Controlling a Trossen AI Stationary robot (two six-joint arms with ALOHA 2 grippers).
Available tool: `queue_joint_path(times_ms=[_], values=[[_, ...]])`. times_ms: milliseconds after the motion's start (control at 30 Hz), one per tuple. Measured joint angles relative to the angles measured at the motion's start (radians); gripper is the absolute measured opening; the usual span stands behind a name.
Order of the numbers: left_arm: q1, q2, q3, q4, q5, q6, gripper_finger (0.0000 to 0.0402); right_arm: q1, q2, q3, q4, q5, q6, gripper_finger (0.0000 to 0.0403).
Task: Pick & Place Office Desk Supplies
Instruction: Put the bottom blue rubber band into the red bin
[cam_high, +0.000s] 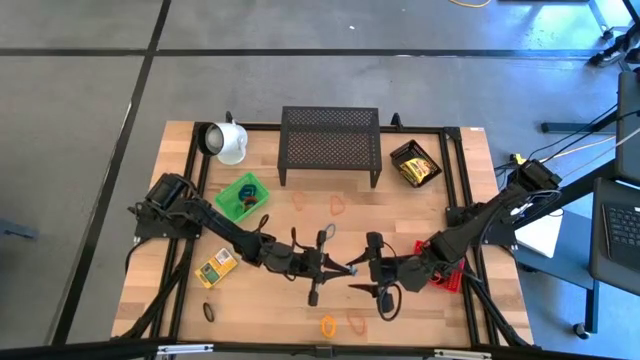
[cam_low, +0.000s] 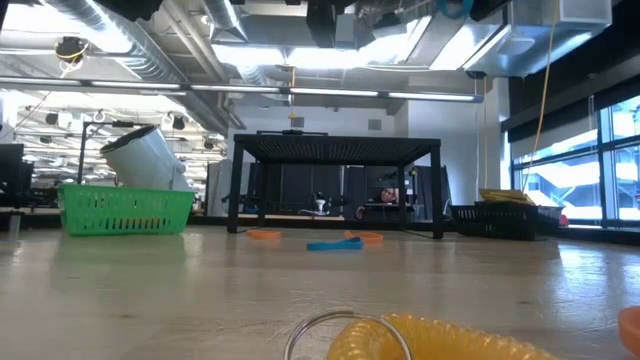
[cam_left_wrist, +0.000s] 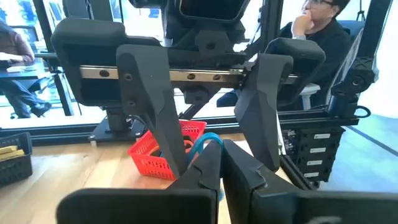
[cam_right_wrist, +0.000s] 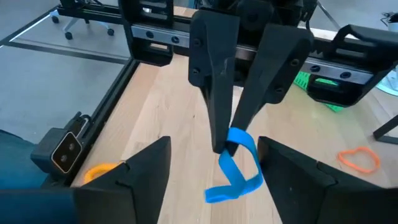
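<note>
Left gripper (cam_high: 345, 268): near the table's centre, a little toward 6 o'clock, pointing toward 3 o'clock; its fingers are pinched shut on the blue loop (cam_right_wrist: 238, 167), which hangs from their tips.
Blue loop: a thin band, held above the wood in the gap between the two grippers, directly in front of the right one.
Right gripper (cam_high: 357, 275): facing the left one from the 3 o'clock side, tips almost meeting it; jaws spread wide on either side of the dangling loop, not closed on anything.
Yellow box (cam_high: 215, 269): flat on the table at about 8 o'clock, under the left arm.
Green basket (cam_high: 240, 196): at 10 o'clock, items inside too small to tell.
Black loop (cam_high: 209, 311): at 7 o'clock near the front edge.
Orange loops: two (cam_high: 337, 205) just in front of the black mesh shelf (cam_high: 330, 144), another (cam_high: 327, 325) at 6 o'clock.
Red basket (cam_left_wrist: 163, 149): at 4 o'clock beneath the right arm.
White mug (cam_high: 229, 143): lying at 11 o'clock.
</note>
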Motion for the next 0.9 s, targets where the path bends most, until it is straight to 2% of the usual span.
queue_joint_path(times_ms=[100, 300, 533, 667, 900], values=[[0.000, 0.000, 0.000, 0.000, 0.007, 0.000, 0.0004, -0.004, 0.000, 0.000, 0.000, 0.000, 0.000, 0.0220], [0.000, 0.000, 0.000, 0.010, 0.100, 0.000, 0.0004, -0.005, 0.000, 0.000, 0.000, -0.004, 0.000, 0.0165], [0.000, 0.000, 0.000, 0.038, 0.126, 0.000, 0.0005, -0.005, 0.000, 0.000, -0.001, -0.005, 0.001, 0.0076], [-0.001, 0.000, 0.000, 0.037, 0.130, 0.000, 0.0024, -0.005, 0.000, 0.000, -0.001, -0.003, 0.025, 0.0016], [-0.008, 0.000, 0.000, 0.023, 0.122, 0.000, 0.0090, 0.009, -0.006, 0.002, -0.056, -0.003, 0.039, 0.0012]])
